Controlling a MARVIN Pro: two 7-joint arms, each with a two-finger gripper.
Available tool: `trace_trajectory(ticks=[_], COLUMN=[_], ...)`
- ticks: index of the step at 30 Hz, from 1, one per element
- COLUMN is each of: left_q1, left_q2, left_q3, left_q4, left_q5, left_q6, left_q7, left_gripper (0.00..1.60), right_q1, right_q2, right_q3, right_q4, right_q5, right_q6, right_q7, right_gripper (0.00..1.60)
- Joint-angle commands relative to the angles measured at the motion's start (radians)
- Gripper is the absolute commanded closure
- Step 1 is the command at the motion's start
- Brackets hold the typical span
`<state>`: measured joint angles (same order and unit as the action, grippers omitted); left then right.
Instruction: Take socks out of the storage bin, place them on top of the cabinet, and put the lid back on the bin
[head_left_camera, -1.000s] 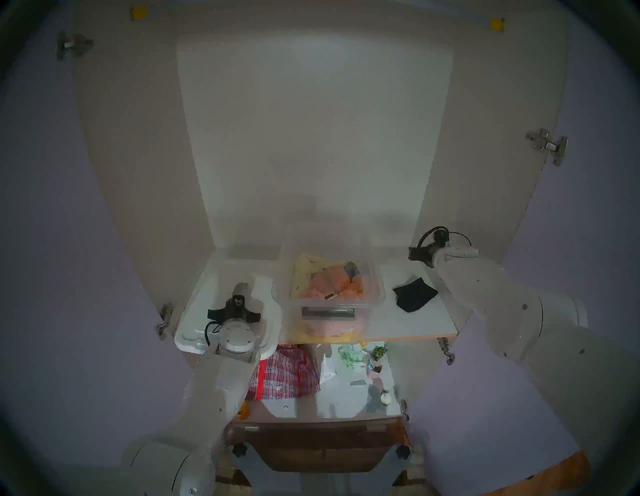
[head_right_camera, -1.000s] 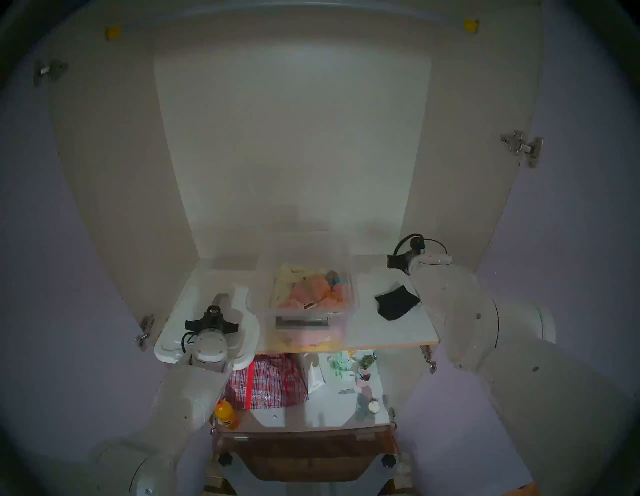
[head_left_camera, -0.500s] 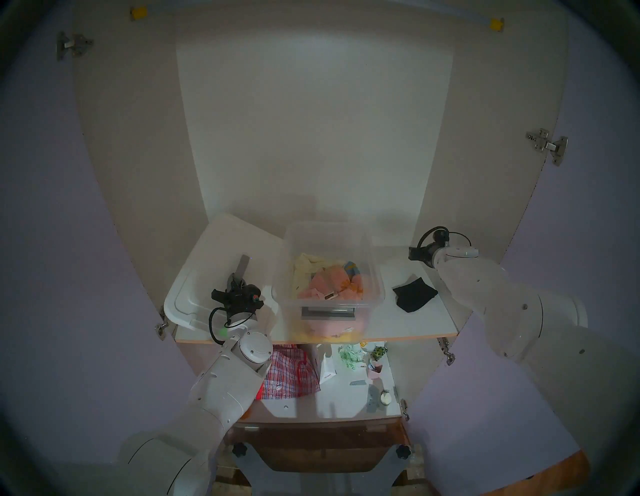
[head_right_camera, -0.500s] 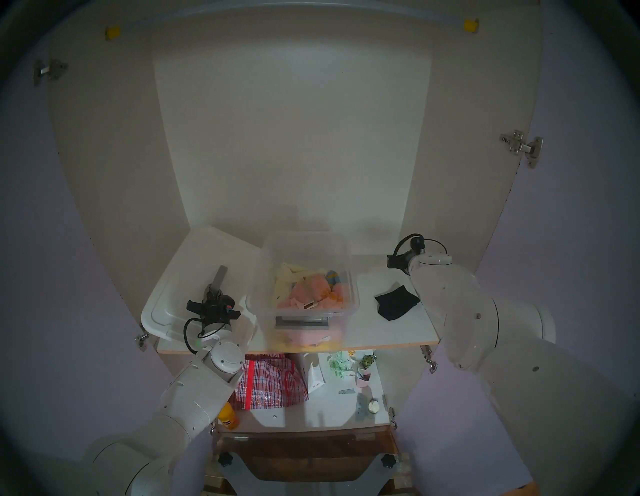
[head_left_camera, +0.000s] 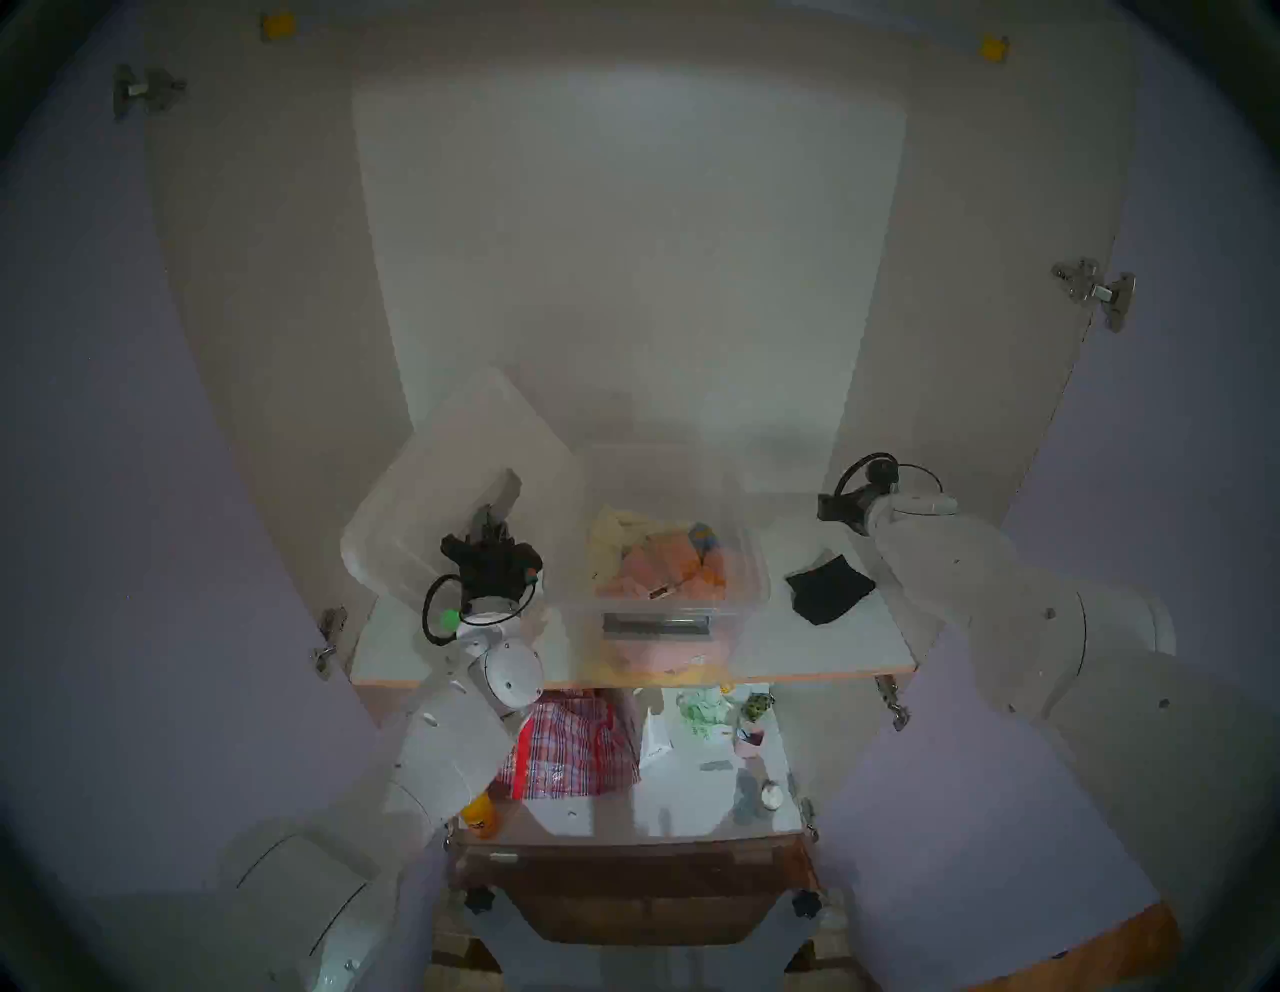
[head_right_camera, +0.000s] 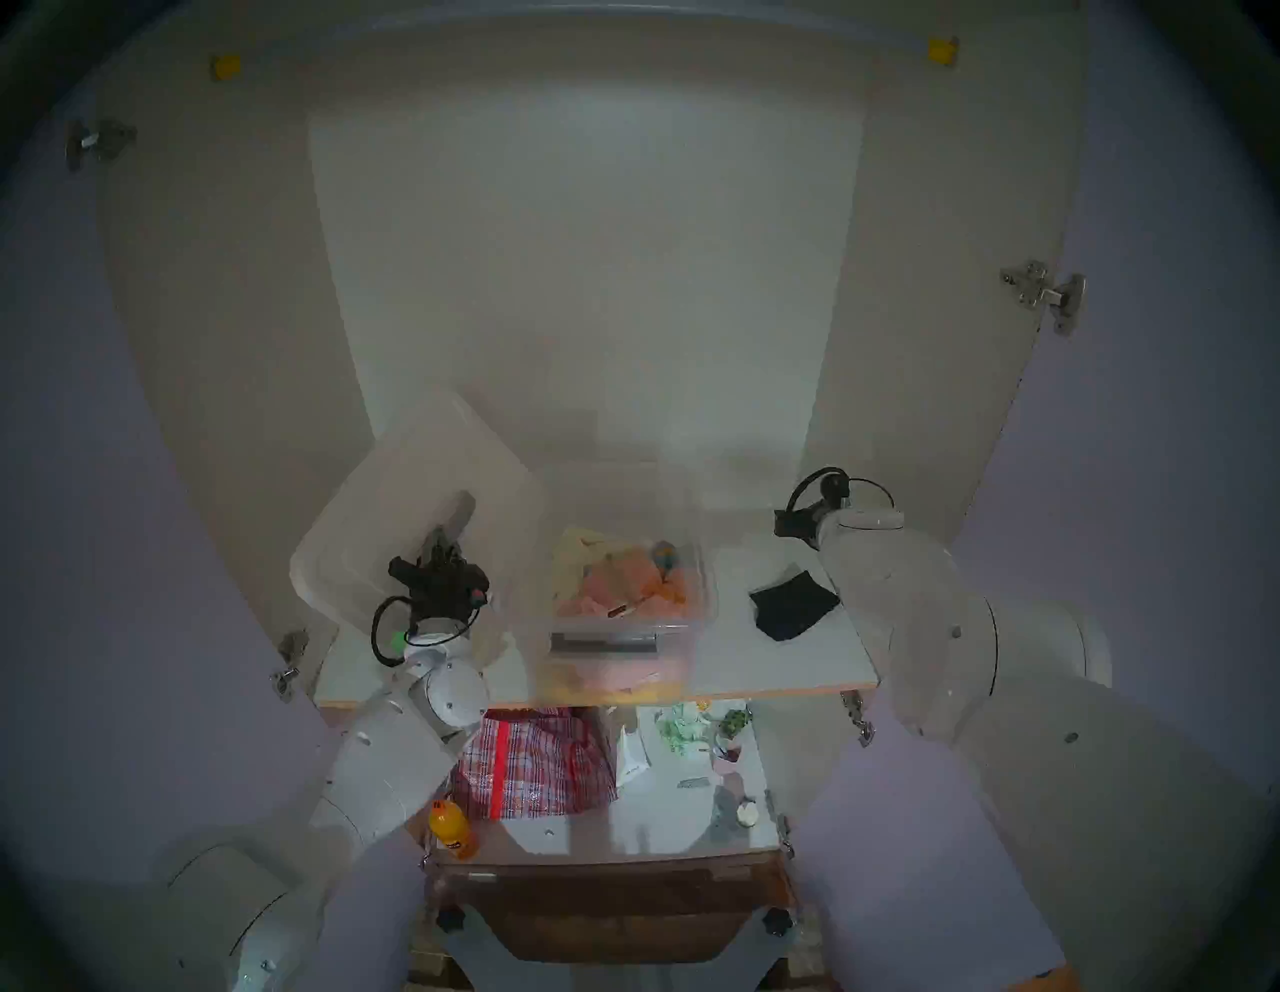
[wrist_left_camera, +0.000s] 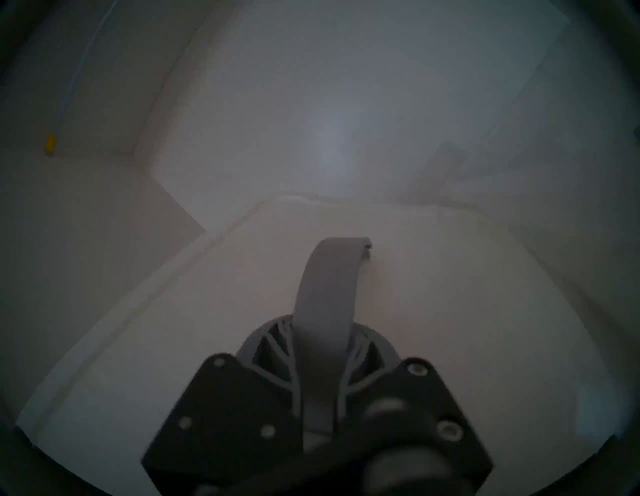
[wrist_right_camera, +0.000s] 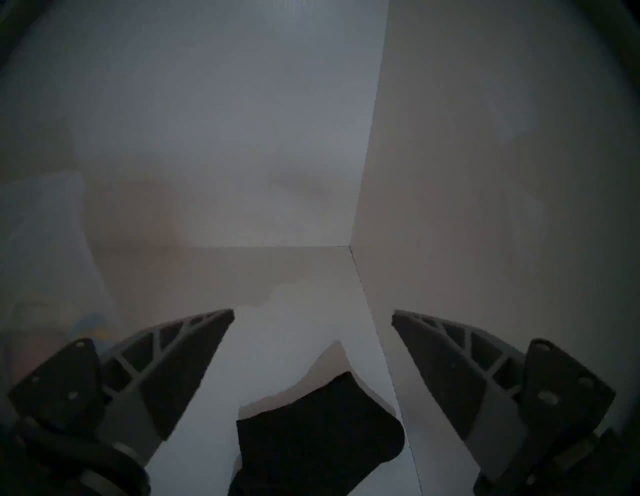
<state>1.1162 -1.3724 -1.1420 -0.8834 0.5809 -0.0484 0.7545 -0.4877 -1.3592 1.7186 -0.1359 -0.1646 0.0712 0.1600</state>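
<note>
- Left gripper clenched the white translucent rectangular plastic lid by its grey bar handle, centre frame; probably light, stiff.
- Right gripper jaws released, empty.

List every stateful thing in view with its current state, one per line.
lid: lifted, tilted, off the bin
storage bin: open, cloths inside
socks: out, lying on the shelf
cabinet: doors open
left gripper: shut on the lid's handle
right gripper: open, empty
</note>
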Motion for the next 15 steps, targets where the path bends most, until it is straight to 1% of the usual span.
trace_trajectory(ticks=[1,6,9,13,14,15], left_q1=[-0.078,-0.121,-0.143,-0.157,-0.161,-0.158], left_q2=[0.012,0.023,0.023,0.010,0.016,-0.008], left_q3=[0.015,0.021,0.016,-0.007,-0.006,-0.043], left_q4=[-0.024,-0.033,-0.037,-0.048,-0.050,-0.066], left_q5=[0.051,0.067,0.062,0.023,0.031,-0.026], left_q6=[0.012,0.029,0.041,0.053,0.067,0.046], left_q7=[0.028,0.035,0.028,-0.003,-0.007,-0.019], left_gripper=[1.60,1.60,1.60,1.60,1.60,1.60], right_q1=[0.033,0.033,0.033,0.033,0.033,0.033], right_q2=[0.002,0.002,0.002,0.002,0.002,0.002], right_q3=[-0.002,-0.001,-0.001,-0.002,-0.002,-0.001], right_q4=[-0.021,-0.021,-0.021,-0.021,-0.020,-0.021], right_q5=[-0.001,-0.001,-0.001,-0.001,-0.001,-0.001], right_q6=[-0.016,-0.016,-0.016,-0.016,-0.017,-0.016], right_q7=[0.001,0.001,0.001,0.001,0.001,0.001], right_gripper=[0.00,0.00,0.00,0.00,0.00,0.00])
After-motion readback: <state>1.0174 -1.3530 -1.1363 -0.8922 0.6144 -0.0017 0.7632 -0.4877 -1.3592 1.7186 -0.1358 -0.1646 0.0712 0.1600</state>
